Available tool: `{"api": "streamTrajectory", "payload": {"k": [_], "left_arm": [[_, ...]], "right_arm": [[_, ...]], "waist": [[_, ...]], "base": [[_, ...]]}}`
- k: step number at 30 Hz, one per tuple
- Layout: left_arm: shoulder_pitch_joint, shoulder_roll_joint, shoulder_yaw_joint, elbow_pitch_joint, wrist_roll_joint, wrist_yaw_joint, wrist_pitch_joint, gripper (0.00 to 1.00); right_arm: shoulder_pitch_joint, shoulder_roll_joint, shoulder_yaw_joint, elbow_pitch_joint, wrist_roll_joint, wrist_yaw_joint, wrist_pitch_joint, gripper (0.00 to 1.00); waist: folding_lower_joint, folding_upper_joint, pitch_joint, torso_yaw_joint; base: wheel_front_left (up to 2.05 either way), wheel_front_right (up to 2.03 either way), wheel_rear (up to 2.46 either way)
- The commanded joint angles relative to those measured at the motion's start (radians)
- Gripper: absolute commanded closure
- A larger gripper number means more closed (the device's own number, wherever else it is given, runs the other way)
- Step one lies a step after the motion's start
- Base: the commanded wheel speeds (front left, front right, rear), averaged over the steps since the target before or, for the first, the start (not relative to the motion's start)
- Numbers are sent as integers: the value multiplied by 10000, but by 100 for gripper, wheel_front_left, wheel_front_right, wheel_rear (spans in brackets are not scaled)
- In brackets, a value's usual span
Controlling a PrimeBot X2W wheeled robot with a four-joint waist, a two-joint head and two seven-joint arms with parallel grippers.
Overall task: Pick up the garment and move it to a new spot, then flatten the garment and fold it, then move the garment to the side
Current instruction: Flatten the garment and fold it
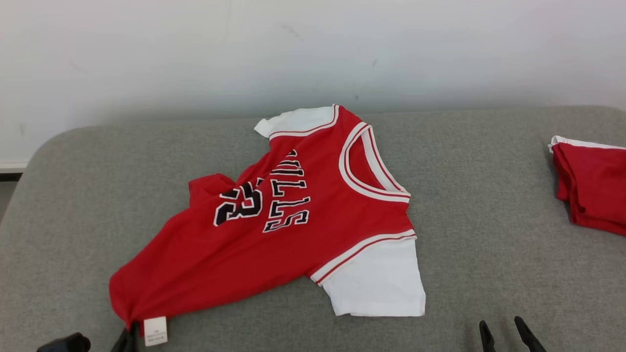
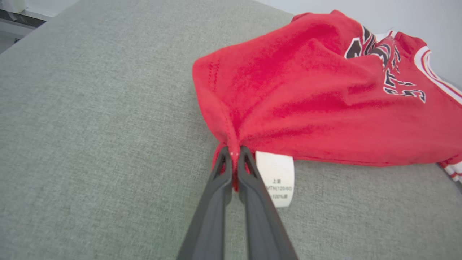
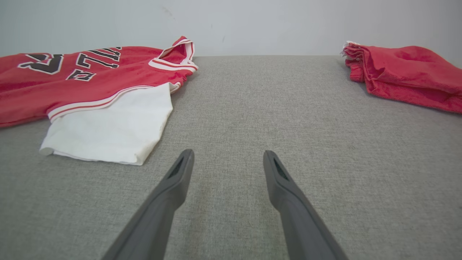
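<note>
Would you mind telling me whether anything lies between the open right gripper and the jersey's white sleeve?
Nothing visible does. Only bare grey upholstery lies between the right gripper and the white sleeve of the jersey. The second red garment lies well off to the other side.

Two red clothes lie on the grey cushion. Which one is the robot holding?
On the big grey cushion, look at the middle. The shirt lies there, its hem pinched by the left end effector. Unlike the red bundle at the right edge, it has white sleeves and black lettering.
</note>
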Motion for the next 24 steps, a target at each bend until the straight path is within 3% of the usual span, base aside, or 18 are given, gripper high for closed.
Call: {"api": "streamTrajectory", "payload": {"k": [1, 2, 3, 7, 12, 19, 24], "left_arm": [[111, -8, 34, 38, 68, -50, -107, 75], [158, -171, 126, 143, -8, -53, -154, 30], [223, -225, 93, 255, 58, -127, -176, 0], [408, -593, 231, 650, 222, -337, -282, 0], [725, -992, 913, 720, 782, -300, -333, 0], [1379, -2071, 2489, -400, 3532, -832, -329, 0], [1728, -3201, 3368, -992, 5171, -1678, -324, 0]], "right_arm": [[78, -88, -3, 33, -10, -23, -26, 0], [92, -98, 5, 43, 4, -23, -28, 0], [99, -104, 16, 51, 16, -23, -28, 0], [194, -163, 43, 98, 39, -23, -26, 0], [385, -189, -116, 47, 76, -23, -26, 0], [449, -212, -572, -457, -123, -23, -28, 0], [346, -220, -929, -949, -289, -23, -26, 0]], "waist": [[0, 0, -37, 37], [0, 0, -65, 64], [0, 0, -94, 78], [0, 0, -280, 99], [0, 0, -620, 136], [0, 0, -960, 241], [0, 0, -1169, 286]], "base": [[0, 0, 0], [0, 0, 0], [0, 0, 0], [0, 0, 0], [0, 0, 0], [0, 0, 0], [0, 0, 0]]}}
